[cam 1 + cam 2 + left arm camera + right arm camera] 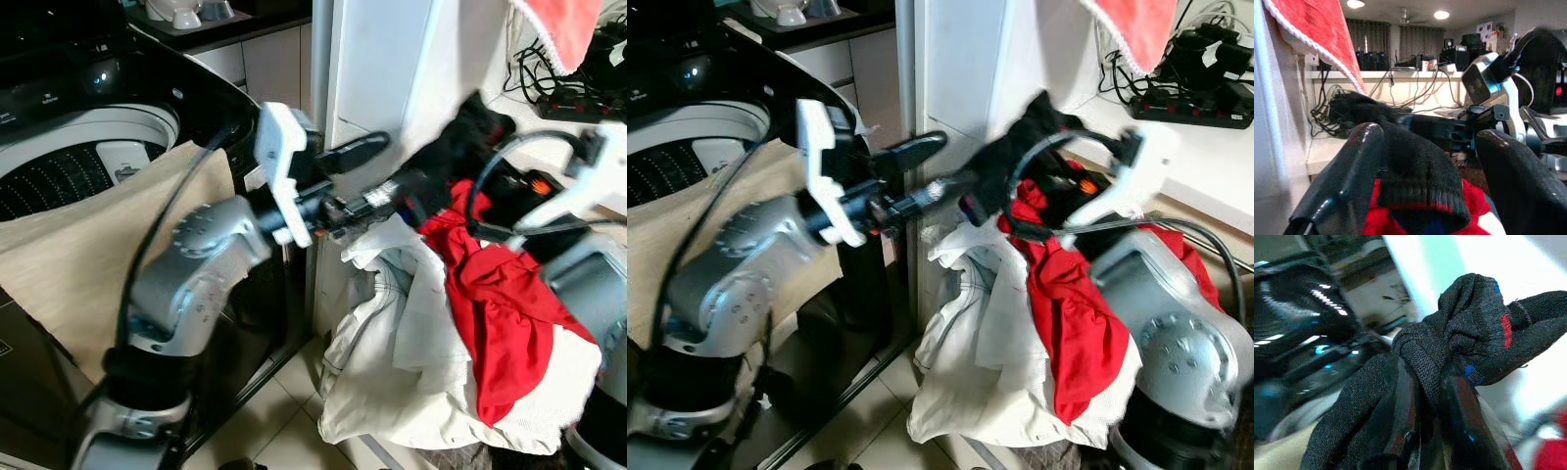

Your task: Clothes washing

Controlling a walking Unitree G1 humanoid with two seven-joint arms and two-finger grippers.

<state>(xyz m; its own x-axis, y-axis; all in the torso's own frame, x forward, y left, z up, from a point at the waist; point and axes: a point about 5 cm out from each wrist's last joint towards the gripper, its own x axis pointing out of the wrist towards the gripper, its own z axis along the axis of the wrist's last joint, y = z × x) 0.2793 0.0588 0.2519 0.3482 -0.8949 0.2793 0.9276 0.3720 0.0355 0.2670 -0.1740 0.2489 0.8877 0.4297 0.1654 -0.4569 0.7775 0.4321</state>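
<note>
- Left eye view: your left end effector [377, 191] reaches across from beside the top-load washing machine [88, 147] toward a black knit garment held up by the right arm — a red garment [495, 313] and white clothes lie in a separate pile below it. The open drum is well apart from the black garment, with a beige cloth [88, 255] draped over the machine's front edge.
- Right eye view: the same scene; the left fingers [916, 149] look spread, one above the other, with the black knit just beyond them. A red towel [1141, 24] hangs over the white surface [1205, 147] behind, near a power strip [1190, 108].
- Left wrist view: the left end effector [1425, 161] stands wide, its fingers either side of a ribbed black cuff with red cloth beneath — around it, not yet clamped. I'd close on the cuff alone before you pull, so the red piece doesn't trail.
- Right wrist view: the right end effector [1425, 396] is narrow and pinched on the black knit, which bunches above the fingers and shows small red and blue marks. Keep that pinch until the left has a firm hold, then lift high enough for the black knit to clear the machine's rim.
- Writing: the control panel carries small white markings, too blurred to read; no brand is legible.
</note>
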